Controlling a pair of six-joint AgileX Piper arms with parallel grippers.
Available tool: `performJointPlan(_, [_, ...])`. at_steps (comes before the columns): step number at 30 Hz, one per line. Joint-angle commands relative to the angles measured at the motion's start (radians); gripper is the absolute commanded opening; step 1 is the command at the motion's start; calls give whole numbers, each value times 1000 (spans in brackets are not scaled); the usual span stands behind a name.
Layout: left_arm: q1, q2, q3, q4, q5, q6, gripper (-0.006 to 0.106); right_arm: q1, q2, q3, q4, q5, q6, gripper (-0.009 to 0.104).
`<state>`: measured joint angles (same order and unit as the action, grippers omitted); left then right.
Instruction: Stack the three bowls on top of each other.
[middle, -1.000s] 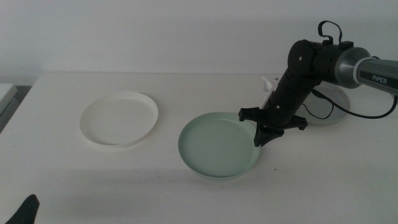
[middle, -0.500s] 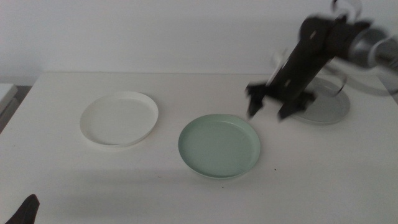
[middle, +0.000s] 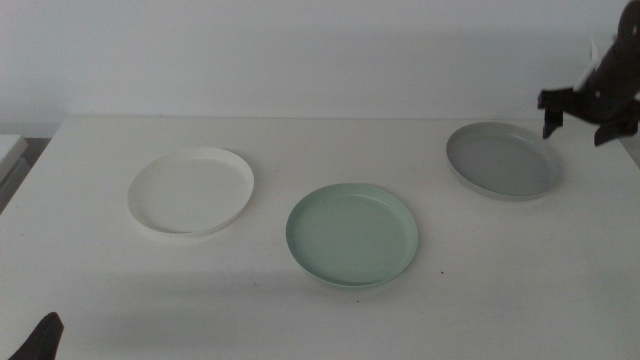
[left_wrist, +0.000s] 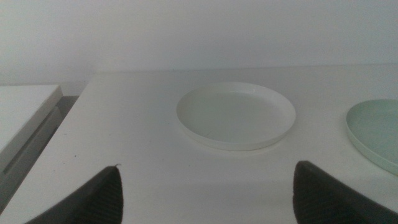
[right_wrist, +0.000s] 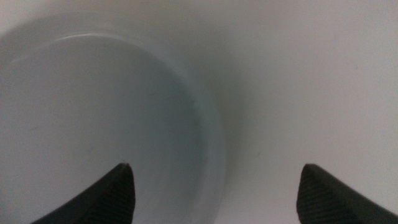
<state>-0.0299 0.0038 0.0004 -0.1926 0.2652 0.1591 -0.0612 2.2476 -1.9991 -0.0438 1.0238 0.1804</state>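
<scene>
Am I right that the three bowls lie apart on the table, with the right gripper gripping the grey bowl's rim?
Not quite: the right gripper is open above the grey bowl, holding nothing, as the right wrist view shows. The white and green bowls do lie apart.

The right tool (middle: 578, 110) is mostly matt black, with a white piece on its back and two short blunt prongs hanging from a flat crossbar beneath a thicker dark body (blurred in the middle view, so any screws or markings cannot be made out). In its own wrist view the two jaws show as dark wedge-shaped tips with rounded corners. The left tool (left_wrist: 205, 193) has the same dark, rounded wedge jaws, plain and unmarked.
</scene>
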Motion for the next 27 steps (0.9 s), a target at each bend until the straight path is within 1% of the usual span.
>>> performJointPlan(1, [0, -4, 0, 1, -13, -1, 94, -24, 33, -10, -5, -55, -1, 66])
performJointPlan(4, [0, -4, 0, 1, -13, -1, 94, -37, 74, -10, -5, -103, -1, 65])
performJointPlan(9, [0, -4, 0, 1, -13, -1, 94, -38, 116, -10, -1, -169, -1, 58])
performJointPlan(11, [0, -4, 0, 1, -13, -1, 94, -38, 130, -10, 17, -185, -1, 55])
performJointPlan(14, [0, -4, 0, 1, -13, -1, 94, -38, 141, -10, 44, -193, -1, 53])
performJointPlan(16, [0, -4, 0, 1, -13, -1, 94, -38, 143, -10, 44, -195, -1, 51])
performJointPlan(21, [0, -4, 0, 1, -13, -1, 94, -38, 145, -10, 44, -191, -13, 40])
performJointPlan(27, [0, -4, 0, 1, -13, -1, 94, -38, 160, -10, 51, -179, -24, 40])
